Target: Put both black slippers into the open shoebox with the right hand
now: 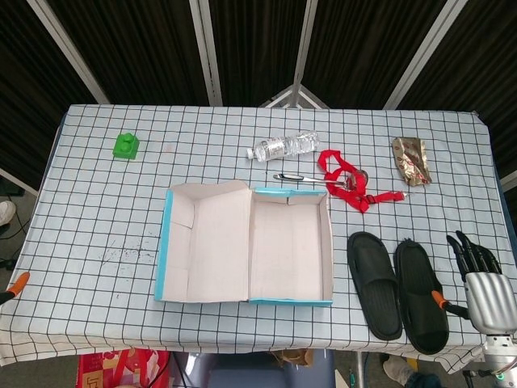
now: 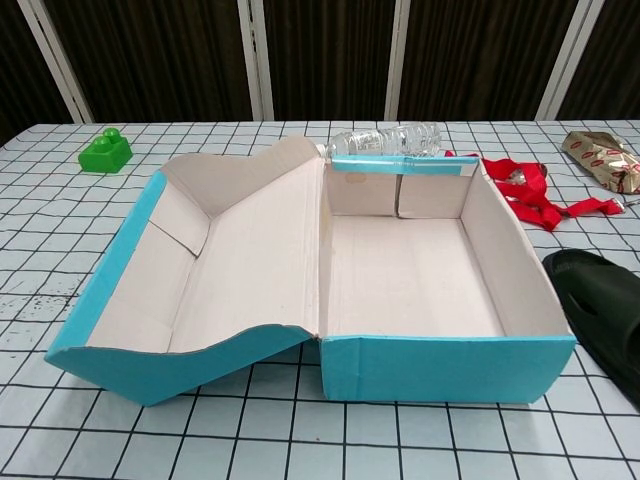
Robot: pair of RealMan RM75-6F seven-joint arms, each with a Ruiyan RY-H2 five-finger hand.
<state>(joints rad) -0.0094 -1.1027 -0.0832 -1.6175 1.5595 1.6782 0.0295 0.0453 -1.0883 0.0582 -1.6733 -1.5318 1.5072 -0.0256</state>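
Note:
Two black slippers lie side by side on the checked tablecloth right of the box: the left slipper point(image 1: 374, 283) and the right slipper point(image 1: 420, 293). The chest view catches only part of one slipper point(image 2: 603, 305) at its right edge. The open shoebox point(image 1: 291, 252), blue outside and pale inside, is empty, its lid point(image 1: 203, 241) folded out to the left. My right hand point(image 1: 483, 277) hovers at the table's right edge just right of the slippers, fingers spread and holding nothing. An orange tip at the far left edge point(image 1: 14, 283) is all that shows of the left hand.
Behind the box lie a plastic water bottle point(image 1: 283, 146), a metal utensil point(image 1: 300, 178) and a red strap point(image 1: 347, 186). A crumpled foil wrapper point(image 1: 410, 159) sits at the back right, a green toy block point(image 1: 125, 145) at the back left.

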